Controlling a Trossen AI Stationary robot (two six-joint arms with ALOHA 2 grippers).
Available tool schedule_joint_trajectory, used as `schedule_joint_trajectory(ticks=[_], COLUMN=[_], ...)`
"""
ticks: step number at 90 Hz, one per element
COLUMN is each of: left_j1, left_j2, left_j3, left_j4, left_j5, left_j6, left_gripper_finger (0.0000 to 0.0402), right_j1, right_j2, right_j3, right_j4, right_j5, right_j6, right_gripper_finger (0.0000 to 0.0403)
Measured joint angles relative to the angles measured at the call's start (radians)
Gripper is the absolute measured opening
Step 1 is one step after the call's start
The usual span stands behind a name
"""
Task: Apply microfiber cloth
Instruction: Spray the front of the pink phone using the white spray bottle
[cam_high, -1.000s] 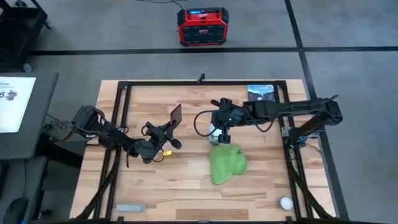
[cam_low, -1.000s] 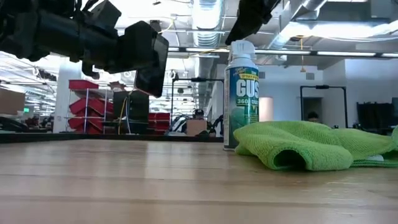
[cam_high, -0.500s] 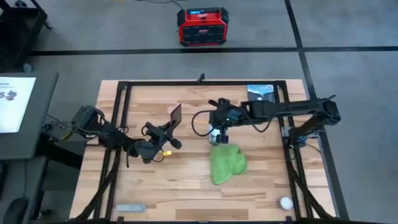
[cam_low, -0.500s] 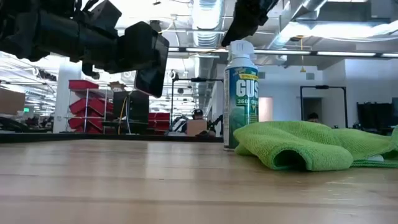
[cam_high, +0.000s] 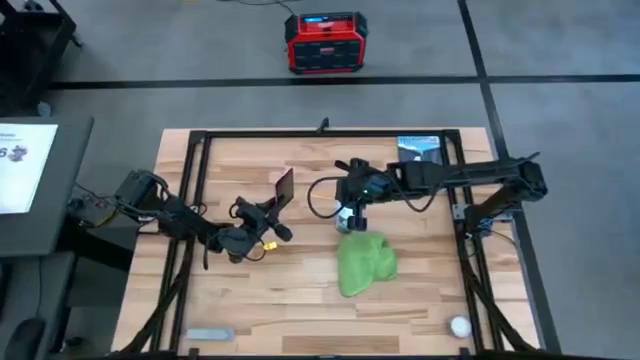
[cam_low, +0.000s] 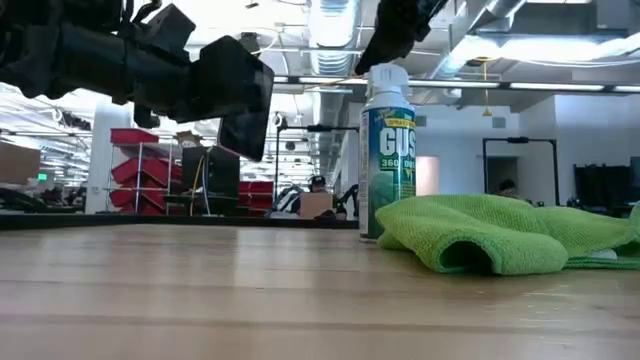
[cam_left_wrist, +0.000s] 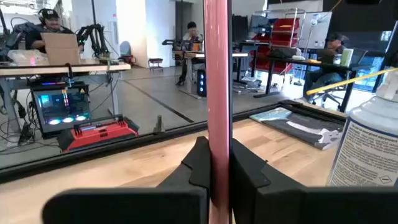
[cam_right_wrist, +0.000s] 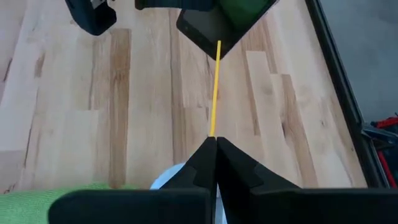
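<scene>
The bright green microfiber cloth (cam_high: 365, 262) lies crumpled on the wooden table right of centre, with no gripper on it; it also shows in the low view (cam_low: 500, 235). Just beyond it stands a spray can (cam_low: 387, 150) with a white top. My right gripper (cam_high: 348, 205) hovers over the can, shut and empty. My left gripper (cam_high: 275, 206), left of centre, holds a pink phone (cam_high: 283, 184) up off the table. My left gripper pinches the pink phone between its two fingers. The phone stands upright, edge-on to the wrist camera and lifted clear of the table. One end of a thin yellow straw (cam_right_wrist: 212, 134) sits in the can's nozzle, below my right gripper's fingertips. The straw runs straight out ahead of the fingers, above the table.
A black metal frame (cam_high: 200, 140) borders the table. A dark flat package (cam_high: 420, 148) lies at the far right, a white ball (cam_high: 459, 325) near the right front corner, a grey object (cam_high: 210, 333) at the left front. A red box (cam_high: 320, 42) sits on the floor beyond.
My right gripper has shifted a little toward the table's left above the spray can, still shut. The cloth has stayed where it was.
</scene>
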Motion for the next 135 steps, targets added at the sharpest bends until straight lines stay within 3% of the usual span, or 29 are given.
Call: schedule_joint_trajectory(ticks=[71, 109, 135], left_j1=[0.0, 0.0, 0.005], left_j2=[0.0, 0.0, 0.0], left_j3=[0.0, 0.0, 0.0], left_j4=[0.002, 0.005, 0.002], left_j5=[-0.003, -0.004, 0.036], left_j6=[0.009, 0.01, -0.014], left_gripper_finger=[0.0004, 0.0004, 0.0004], right_j1=[0.002, 0.002, 0.002], right_j2=[-0.007, -0.02, -0.02], right_j3=[-0.063, 0.04, 0.049], right_j4=[0.087, -0.165, -0.193], right_j5=[-0.033, -0.045, -0.028], right_j6=[0.027, 0.022, 0.022], right_gripper_finger=[0.0, 0.0, 0.0])
